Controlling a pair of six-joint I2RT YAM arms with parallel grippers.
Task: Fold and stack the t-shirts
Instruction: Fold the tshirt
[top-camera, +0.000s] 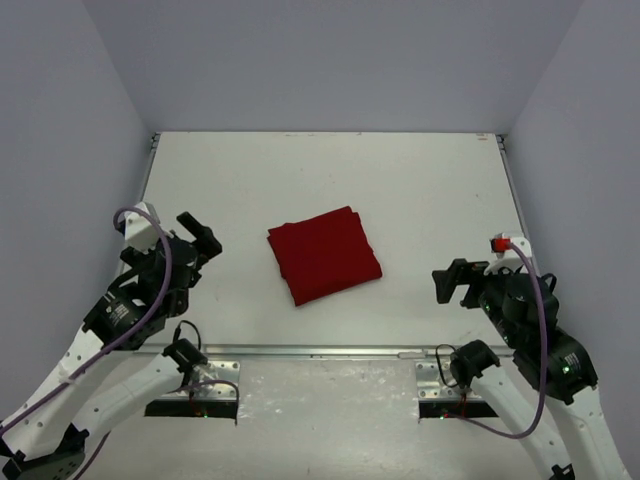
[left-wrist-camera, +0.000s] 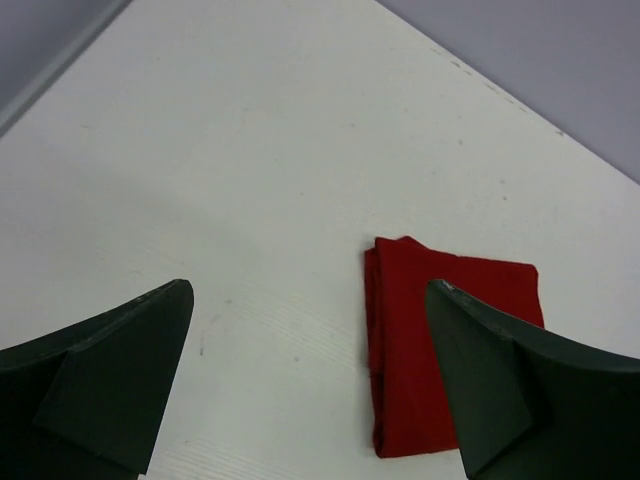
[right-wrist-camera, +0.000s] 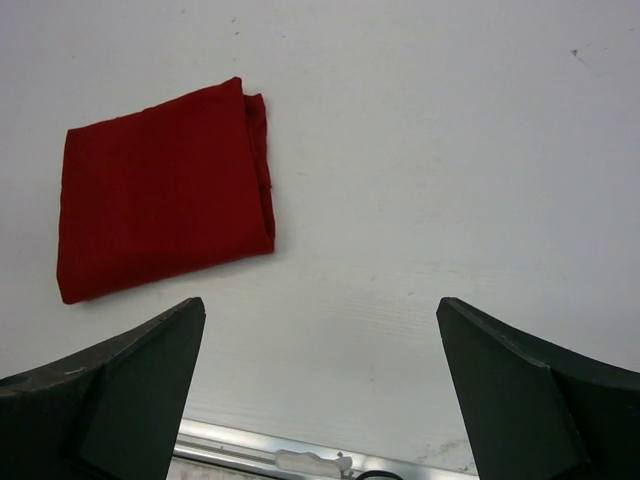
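Observation:
A dark red t-shirt lies folded into a small, slightly skewed square near the middle of the white table. My left gripper hovers open well to the left of it, with nothing between its fingers. In the left wrist view the folded t-shirt sits ahead and to the right, partly behind the right finger. My right gripper stands open to the right of the shirt, near the table's front edge, and holds nothing. The right wrist view has the t-shirt at upper left, apart from the fingers.
Grey walls close in the table on the left, back and right. A metal rail runs along the front edge, also seen as the rail in the right wrist view. Both arm bases sit below it.

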